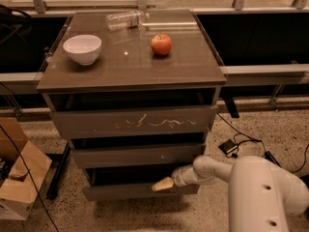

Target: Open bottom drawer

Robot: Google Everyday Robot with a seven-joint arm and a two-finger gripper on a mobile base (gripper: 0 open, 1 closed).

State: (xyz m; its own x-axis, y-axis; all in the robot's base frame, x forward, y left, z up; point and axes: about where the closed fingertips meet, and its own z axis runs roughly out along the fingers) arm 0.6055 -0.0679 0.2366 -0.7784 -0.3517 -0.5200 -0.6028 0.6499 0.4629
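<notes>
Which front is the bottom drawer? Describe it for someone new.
Find the brown cabinet with a bowl and apple on top. Its bottom drawer is the lowest of three fronts, with the gripper at its top edge. Unlike the scratched top front, it is plain.
</notes>
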